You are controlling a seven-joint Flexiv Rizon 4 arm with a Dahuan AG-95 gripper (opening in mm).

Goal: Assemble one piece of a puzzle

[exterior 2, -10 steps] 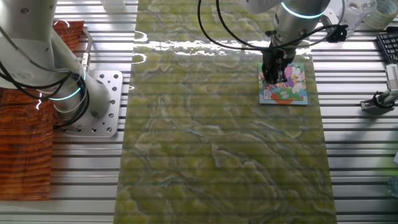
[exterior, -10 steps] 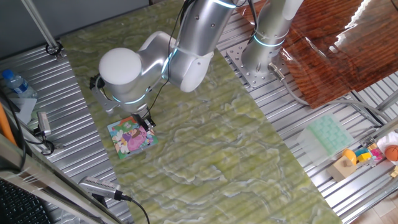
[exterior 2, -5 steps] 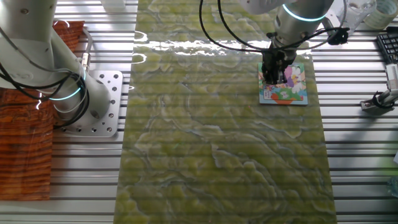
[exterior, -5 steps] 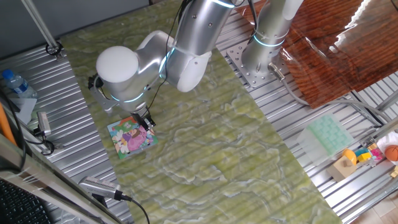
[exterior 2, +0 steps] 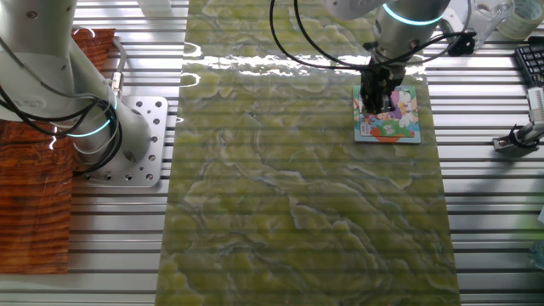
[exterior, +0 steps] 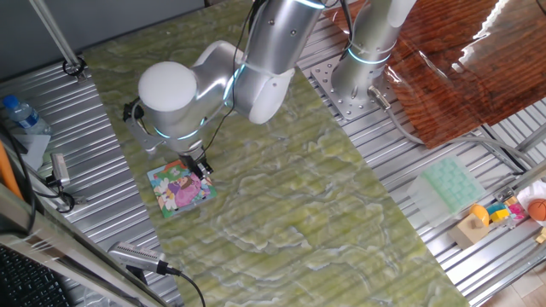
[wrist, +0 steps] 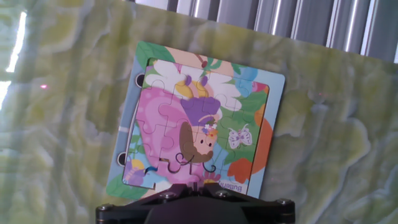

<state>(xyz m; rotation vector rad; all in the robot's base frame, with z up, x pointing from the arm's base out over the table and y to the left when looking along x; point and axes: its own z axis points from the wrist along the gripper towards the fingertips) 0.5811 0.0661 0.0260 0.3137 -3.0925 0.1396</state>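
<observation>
the fingers (exterior: 202, 170) hang low over the puzzle (exterior: 180, 188), at its edge nearest the arm. in both fixed views they are a small dark cluster, and whether they are spread or closed, or hold anything, cannot be told. in the hand view the dark housing of the hand (wrist: 194, 205) fills the bottom edge, just covering the lower border of the puzzle (wrist: 198, 127); the closed tips show there, at the middle.

the piece cannot be picked out as a separate thing in any view. in the hand view the cartoon picture reads as filled across the part that shows, with the strip along the bottom hidden by the housing.

the puzzle lies flat on a green marbled mat (exterior: 290, 196) that covers the middle of the bench (exterior: 94, 162), whose bare parts are ribbed metal slats. the mat shines with glare at its far end in the other fixed view (exterior 2: 255, 64).

beyond the mat, one fixed view shows things the other does not: a water bottle (exterior: 19, 113) at the left edge, a pale green tray (exterior: 450, 185) and some small coloured toys (exterior: 503, 209) at the right; a glossy red-brown sheet (exterior: 461, 60) shows in both. the other fixed view shows a second arm's base (exterior 2: 119, 140) on a bolted plate, well apart from the puzzle (exterior 2: 388, 113), with the working arm (exterior 2: 408, 21) coming in from the top. only the hand view gives the cut lines of the picture and the two notches in the teal border.
</observation>
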